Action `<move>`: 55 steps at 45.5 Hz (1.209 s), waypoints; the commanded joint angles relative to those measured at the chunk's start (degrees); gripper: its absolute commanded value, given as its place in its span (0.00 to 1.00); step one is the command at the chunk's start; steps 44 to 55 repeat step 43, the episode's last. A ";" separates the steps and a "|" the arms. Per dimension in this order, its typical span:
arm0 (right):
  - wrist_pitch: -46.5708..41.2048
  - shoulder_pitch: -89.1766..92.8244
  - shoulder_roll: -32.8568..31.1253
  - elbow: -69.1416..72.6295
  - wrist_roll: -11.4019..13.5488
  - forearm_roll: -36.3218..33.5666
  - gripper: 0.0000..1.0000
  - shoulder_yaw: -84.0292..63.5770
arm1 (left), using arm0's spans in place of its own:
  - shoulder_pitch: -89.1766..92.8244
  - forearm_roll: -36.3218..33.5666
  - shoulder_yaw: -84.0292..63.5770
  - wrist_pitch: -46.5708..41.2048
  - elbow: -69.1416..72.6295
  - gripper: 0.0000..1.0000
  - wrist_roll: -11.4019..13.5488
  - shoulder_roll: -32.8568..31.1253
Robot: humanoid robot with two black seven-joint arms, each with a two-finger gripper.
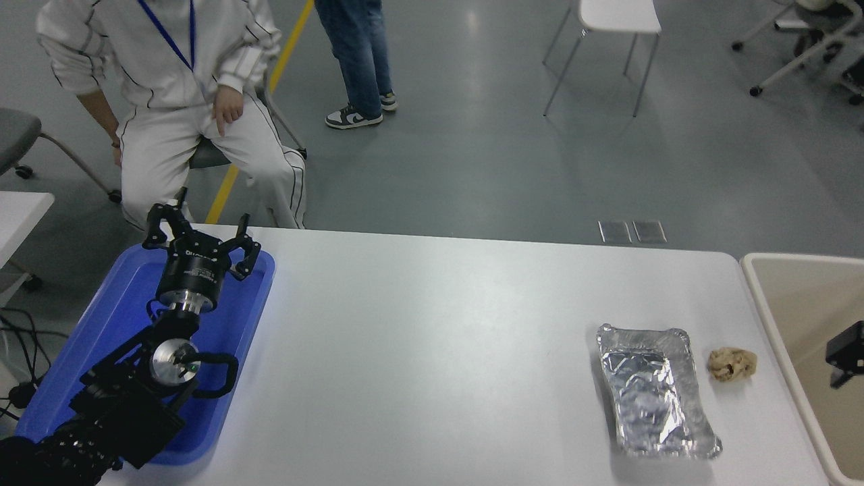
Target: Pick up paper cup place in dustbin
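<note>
The paper cup is out of view. The dustbin [761, 291], a large beige container with a pale rim, stands against the table's right end and is cut off by the picture's edge. A small black part of my right gripper [847, 351] pokes in from the right edge, over the dustbin's inside. Too little of it shows to tell its state or whether it holds anything. My left gripper [200, 228] is parked at the lower left above a blue tray, open and holding nothing.
A crumpled silver foil tray [653, 391] and a crumpled brown paper ball [731, 362] lie at the table's right, near the dustbin. The blue tray [233, 324] sits at the left end. A person [182, 88] is seated beyond the far left edge; another walks behind.
</note>
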State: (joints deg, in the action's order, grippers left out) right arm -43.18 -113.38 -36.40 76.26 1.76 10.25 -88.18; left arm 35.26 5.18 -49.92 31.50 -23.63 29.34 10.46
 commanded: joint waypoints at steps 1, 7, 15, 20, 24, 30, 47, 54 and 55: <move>-1.82 -8.08 6.95 6.79 0.00 0.03 1.00 -0.94 | -0.01 0.01 0.00 -0.03 0.07 1.00 0.01 0.00; -1.82 -10.63 9.23 8.82 0.00 0.03 1.00 1.87 | -0.01 0.01 0.00 -0.03 0.07 1.00 0.01 0.00; -1.82 -12.92 12.84 9.17 0.00 -0.14 1.00 5.65 | -0.01 0.01 0.00 -0.03 0.07 1.00 0.01 0.00; -1.82 -14.24 14.59 9.08 0.00 -0.23 1.00 8.81 | -0.01 0.01 0.00 -0.03 0.07 1.00 0.01 0.00; -1.82 -15.47 17.58 9.08 0.00 -0.32 1.00 11.27 | -0.10 0.01 0.00 -0.03 0.07 1.00 0.01 0.00; -1.82 -17.49 20.40 8.55 0.00 -0.14 1.00 13.30 | -0.01 0.01 0.00 -0.03 0.07 1.00 0.01 0.00; -1.82 -17.05 20.31 8.55 0.00 -0.32 1.00 13.74 | -0.01 0.01 0.00 -0.03 0.07 1.00 0.01 0.00; -1.82 -17.05 20.31 8.55 0.00 -0.32 1.00 13.74 | -0.01 0.01 0.00 -0.03 0.07 1.00 0.01 0.00; -1.82 -17.05 20.31 8.55 0.00 -0.32 1.00 13.74 | -0.01 0.01 0.00 -0.03 0.07 1.00 0.01 0.00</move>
